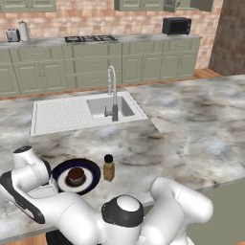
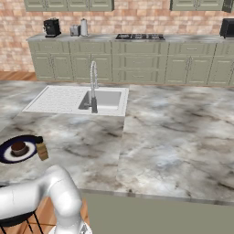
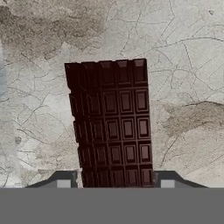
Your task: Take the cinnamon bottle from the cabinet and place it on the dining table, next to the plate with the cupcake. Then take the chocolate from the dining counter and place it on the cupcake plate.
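**Entry: chocolate pickup, second half of task**

Jaws: set one to each side of the near end of the chocolate (image 3: 111,124), fingertips (image 3: 63,180) just beside its long edges. Whether they press the bar or stand a hair off cannot be told, so the grip is unconfirmed.

Chocolate: a dark segmented bar lying flat on the marbled tabletop (image 3: 188,65), long axis running from 6 toward 12 o'clock in the hand view, tilted slightly toward 11.

Step in hand, by judgement: the bottle (image 1: 109,168) already stands upright just beside the plate (image 1: 92,185), at its 3 o'clock in the left base view, so the first half looks done. The chocolate grasp is under way.

Next move calls for: a firm pinch across the bar's width, a straight lift clear of the tabletop, then a carry to the plate and a set-down beside the cupcake (image 1: 75,176) without knocking the bottle.

Arm: folded low at 6 to 8 o'clock in the left base view, elbow raised, forearm bent down and out over the tabletop; the hand looks straight down on the bar.

Beyond: sink (image 1: 103,106) and faucet (image 1: 113,93) at 12 o'clock from the plate, well apart.
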You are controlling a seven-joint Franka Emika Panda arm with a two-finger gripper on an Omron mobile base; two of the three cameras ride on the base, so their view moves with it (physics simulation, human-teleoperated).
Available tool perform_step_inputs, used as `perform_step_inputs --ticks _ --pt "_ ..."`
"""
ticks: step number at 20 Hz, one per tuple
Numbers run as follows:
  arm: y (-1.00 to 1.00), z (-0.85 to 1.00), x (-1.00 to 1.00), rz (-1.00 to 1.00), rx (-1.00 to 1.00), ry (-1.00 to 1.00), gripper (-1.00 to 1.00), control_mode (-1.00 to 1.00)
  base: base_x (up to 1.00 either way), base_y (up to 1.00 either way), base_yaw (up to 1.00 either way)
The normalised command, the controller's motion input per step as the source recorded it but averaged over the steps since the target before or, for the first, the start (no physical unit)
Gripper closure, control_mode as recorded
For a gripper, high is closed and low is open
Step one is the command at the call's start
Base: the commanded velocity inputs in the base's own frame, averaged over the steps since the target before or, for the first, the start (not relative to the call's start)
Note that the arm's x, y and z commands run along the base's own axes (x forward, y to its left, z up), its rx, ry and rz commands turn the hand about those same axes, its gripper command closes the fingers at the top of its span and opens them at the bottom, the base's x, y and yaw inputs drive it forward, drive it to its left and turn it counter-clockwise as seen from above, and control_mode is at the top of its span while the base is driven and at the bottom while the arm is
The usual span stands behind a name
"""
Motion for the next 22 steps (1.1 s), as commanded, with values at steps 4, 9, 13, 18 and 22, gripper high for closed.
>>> perform_step_inputs --ticks 4,9,13,18,22 --pt "-0.28 -0.11 -0.10 0.00 0.01 -0.01 1.00 -1.00 0.00 0.00 0.00" --pt "-0.21 0.22 -0.20 0.00 0.03 0.00 1.00 -1.00 0.00 0.00 0.00" --pt "-0.30 0.68 -0.11 0.00 0.03 0.00 1.00 -1.00 0.00 0.00 0.00" --pt "-0.67 0.47 0.00 0.00 0.00 0.00 1.00 -1.00 0.00 0.00 0.00" --pt "-0.64 0.00 0.05 0.00 -0.03 -0.01 1.00 -1.00 0.00 0.00 0.00"
